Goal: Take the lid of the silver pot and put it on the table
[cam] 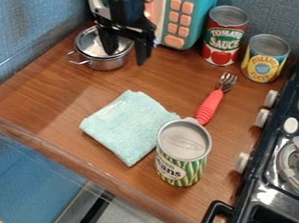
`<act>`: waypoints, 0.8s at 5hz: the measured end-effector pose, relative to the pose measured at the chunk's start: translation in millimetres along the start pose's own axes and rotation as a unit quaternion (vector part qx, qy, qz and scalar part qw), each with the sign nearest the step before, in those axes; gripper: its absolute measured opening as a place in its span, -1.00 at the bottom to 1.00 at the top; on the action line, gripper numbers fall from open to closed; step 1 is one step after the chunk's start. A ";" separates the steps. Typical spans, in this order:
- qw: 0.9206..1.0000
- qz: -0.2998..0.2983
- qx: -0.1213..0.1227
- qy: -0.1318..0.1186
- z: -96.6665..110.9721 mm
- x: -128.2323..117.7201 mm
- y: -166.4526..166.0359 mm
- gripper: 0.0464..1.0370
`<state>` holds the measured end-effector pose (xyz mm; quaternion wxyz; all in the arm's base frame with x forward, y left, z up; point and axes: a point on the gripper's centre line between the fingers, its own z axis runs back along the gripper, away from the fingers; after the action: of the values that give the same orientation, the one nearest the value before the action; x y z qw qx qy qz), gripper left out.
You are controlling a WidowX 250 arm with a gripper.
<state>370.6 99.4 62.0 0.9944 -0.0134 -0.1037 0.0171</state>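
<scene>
The black gripper [126,53] hangs at the upper left with its two fingers spread apart, open. One finger is in front of the lid of the silver pot, the other is to the right of the pot. The silver pot [105,64] stands upright on the wooden table [66,97], in front of the toy microwave. Its lid [90,44] lies on top of it, partly hidden behind the gripper. Whether a finger touches the lid I cannot tell.
Behind the gripper stands a teal toy microwave [193,12]. Two cans, tomato sauce [224,36] and a yellow one [264,59], stand at the back right. A red-handled fork [210,106], a folded cloth [130,124] and a green can [183,152] occupy the middle. A stove [278,187] borders the right.
</scene>
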 end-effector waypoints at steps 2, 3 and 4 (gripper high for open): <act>0.999 0.021 0.025 0.001 -8.2 26.5 34.0 0.93; 0.999 0.039 0.036 0.003 -10.4 34.2 49.4 0.93; 0.998 0.047 0.041 0.010 -17.2 40.3 59.1 0.93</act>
<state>411.7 159.5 51.8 0.9932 0.0221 -0.0918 0.0682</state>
